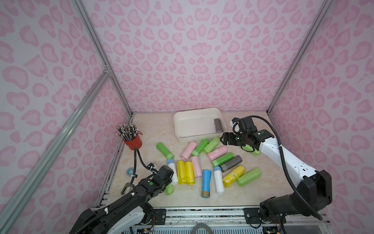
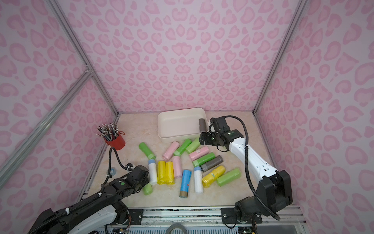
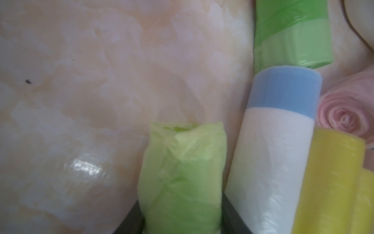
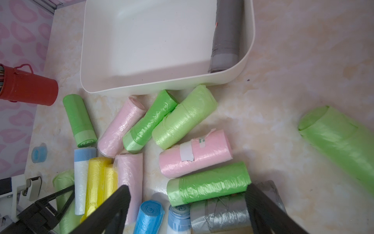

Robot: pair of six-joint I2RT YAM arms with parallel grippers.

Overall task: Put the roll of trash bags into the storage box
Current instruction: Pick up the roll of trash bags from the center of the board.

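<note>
Roll under work: light green roll [image 3: 182, 172] of trash bags, at the lower left of the table in both top views [image 1: 169, 189], mostly hidden under the wrist there. Left gripper [image 3: 182, 220] has its jaws pinching it, with a dark finger [image 3: 129, 222] flat on each flank. Long axis runs along the fingers and away from the wrist, nearly parallel to the white roll [image 3: 273, 162] just beside it. Free end points toward open table [image 3: 81, 101]. Cannot tell whether it is lifted.

Film is thin, soft and wrinkled. Free end is crumpled and puckered, not a clean disc. White roll is a smooth cylinder with a pale blue band. Table is glossy, marbled cream.

Storage box [image 1: 192, 139] sits at upper centre, well apart from the roll. It is smooth cream plastic with rounded corners, and one grey roll [image 1: 218, 125] lies along its right wall. Right gripper [image 4: 188, 212] is near the box's right front corner, jaws spread wide above loose rolls [image 4: 208, 182].
</note>
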